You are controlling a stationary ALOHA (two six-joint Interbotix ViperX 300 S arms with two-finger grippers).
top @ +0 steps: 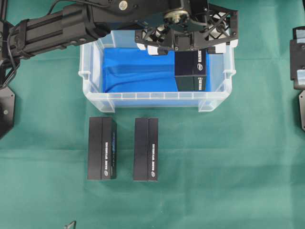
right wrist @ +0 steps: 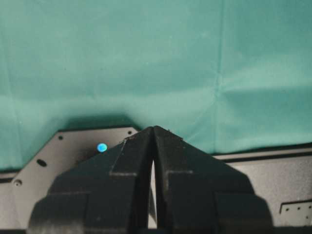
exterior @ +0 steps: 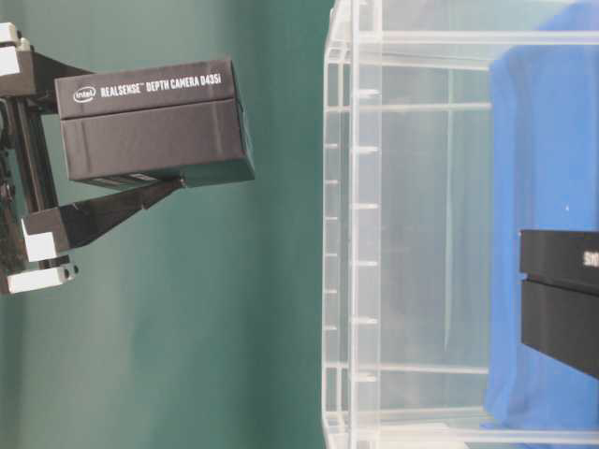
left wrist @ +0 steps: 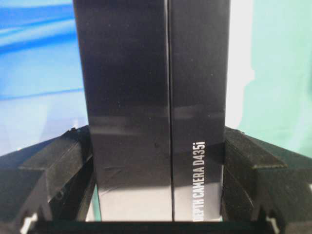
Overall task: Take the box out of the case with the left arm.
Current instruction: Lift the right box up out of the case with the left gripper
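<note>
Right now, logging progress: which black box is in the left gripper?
The box over the case's right end; the other two lie loose.

Left arm's tool [left wrist: 156, 195] clamped around its load, right tool [right wrist: 153, 146] with fingers pressed together.

The left arm [top: 57, 26] reaches over the case [top: 95, 98], its jaws gripping a black box [top: 191, 64]; two more boxes [top: 102, 149] [top: 146, 149] lie on the worktop [top: 228, 157].
</note>
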